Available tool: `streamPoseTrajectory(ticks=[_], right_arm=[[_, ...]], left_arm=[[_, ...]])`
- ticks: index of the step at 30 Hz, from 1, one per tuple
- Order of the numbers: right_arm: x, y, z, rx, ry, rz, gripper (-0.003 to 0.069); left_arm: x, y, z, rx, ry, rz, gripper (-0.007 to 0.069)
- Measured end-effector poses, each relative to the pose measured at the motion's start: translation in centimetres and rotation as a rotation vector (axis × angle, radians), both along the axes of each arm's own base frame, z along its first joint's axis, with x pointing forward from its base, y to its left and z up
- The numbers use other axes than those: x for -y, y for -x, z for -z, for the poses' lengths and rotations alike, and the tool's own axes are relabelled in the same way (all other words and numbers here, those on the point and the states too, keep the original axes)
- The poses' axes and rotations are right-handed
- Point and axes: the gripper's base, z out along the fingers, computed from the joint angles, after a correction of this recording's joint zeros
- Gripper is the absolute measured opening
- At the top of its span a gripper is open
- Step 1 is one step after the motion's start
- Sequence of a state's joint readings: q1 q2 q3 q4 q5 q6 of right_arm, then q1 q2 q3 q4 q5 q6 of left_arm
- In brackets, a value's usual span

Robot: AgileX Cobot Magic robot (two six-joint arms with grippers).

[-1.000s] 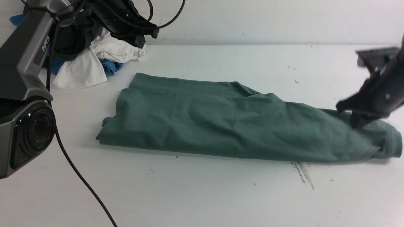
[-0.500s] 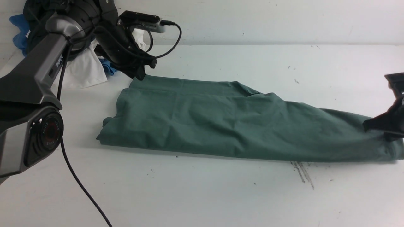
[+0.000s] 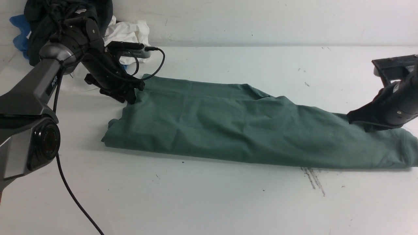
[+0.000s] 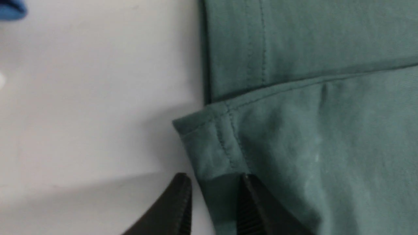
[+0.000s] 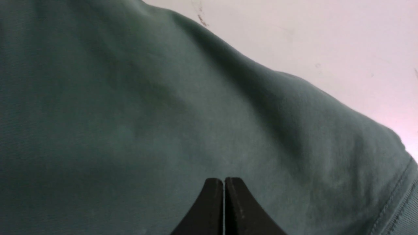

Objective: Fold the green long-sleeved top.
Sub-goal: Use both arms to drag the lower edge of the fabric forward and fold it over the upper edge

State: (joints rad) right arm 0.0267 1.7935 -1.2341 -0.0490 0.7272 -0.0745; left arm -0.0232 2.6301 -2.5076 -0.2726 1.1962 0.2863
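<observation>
The green long-sleeved top point(image 3: 228, 127) lies folded into a long band across the table, its ribbed end at the right. My left gripper point(image 3: 130, 98) is low at the band's far left corner. In the left wrist view its jaws point(image 4: 214, 178) stand open, and the stitched hem edge of the top point(image 4: 310, 130) lies in the gap, one finger over table and one over cloth. My right gripper point(image 3: 367, 127) hovers above the right end of the band. Its fingertips point(image 5: 224, 179) are shut together over the cloth point(image 5: 130, 114), with nothing between them.
A pile of black point(image 3: 65, 13), white point(image 3: 127, 31) and blue point(image 3: 19, 23) garments sits at the back left, just behind the left arm. The left arm's cable point(image 3: 75, 199) trails over the near left table. Dark scuff marks point(image 3: 313, 178) lie in front of the top.
My left arm has come down from the clothes pile to the top's far left corner. My right gripper swung out to the right and back, and the right end now lies flatter.
</observation>
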Motion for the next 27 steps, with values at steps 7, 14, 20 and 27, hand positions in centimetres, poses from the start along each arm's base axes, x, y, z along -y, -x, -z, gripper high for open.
streamPoseTrajectory(ticks=[7,14,20,27], right_arm=[[0.0,0.1,0.1,-0.016,-0.001,-0.004,0.0009],[0.0,0.2,0.1,-0.026,0.001,-0.006,0.0009],[0.0,0.2,0.1,-0.026,0.001,-0.006,0.0009],[0.0,0.3,0.1,-0.03,0.002,-0.006,0.0009]], left_arm=[[0.4,-0.2,-0.6,0.025,0.025,0.03,0.0001],[0.5,-0.6,-5.6,0.179,0.03,0.041,-0.0004],[0.4,-1.2,-8.2,0.333,0.034,0.012,-0.0004],[0.6,-3.7,-5.7,0.509,0.06,-0.061,0.0004]])
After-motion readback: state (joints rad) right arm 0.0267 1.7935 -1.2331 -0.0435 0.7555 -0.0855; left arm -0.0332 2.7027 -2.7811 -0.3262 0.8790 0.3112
